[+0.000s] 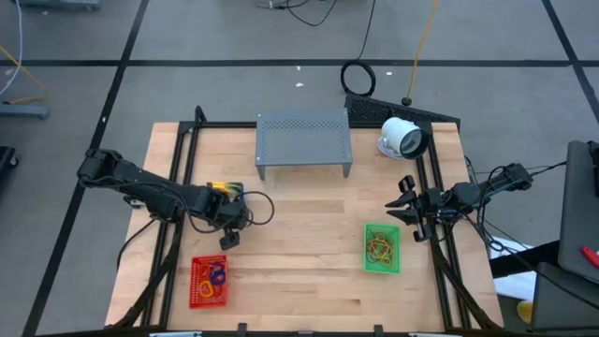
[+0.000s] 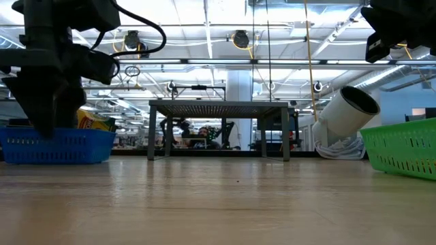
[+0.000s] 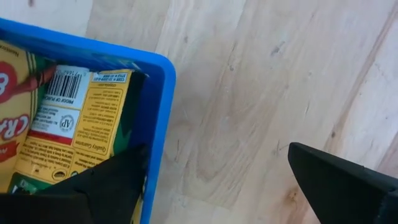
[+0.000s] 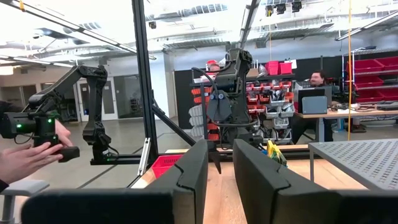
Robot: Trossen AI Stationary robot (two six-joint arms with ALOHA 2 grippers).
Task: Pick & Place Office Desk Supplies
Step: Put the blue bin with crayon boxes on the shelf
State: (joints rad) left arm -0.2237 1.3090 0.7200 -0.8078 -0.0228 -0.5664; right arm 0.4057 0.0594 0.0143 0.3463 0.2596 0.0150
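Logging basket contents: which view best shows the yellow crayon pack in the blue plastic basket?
The left wrist view: the yellow crayon pack lies at the left of the frame inside the blue plastic basket, barcode showing. The high view shows only a yellow sliver beside the left claw. The low view shows one corner; the right wrist view a distant edge.

My fingers work over a light wooden table (image 1: 299, 253), and here is what lies directly on it. At twelve o'clock stands the grey perforated metal stand (image 1: 303, 142). Around one o'clock a white round camera-like device (image 1: 401, 139) lies tipped on its side. The blue basket (image 2: 56, 145) sits at nine o'clock; it seems to hold a yellow crayon pack (image 3: 68, 127). At seven o'clock rests the red basket (image 1: 209, 282), and at about four o'clock the green basket (image 1: 382, 249), well apart from the others.
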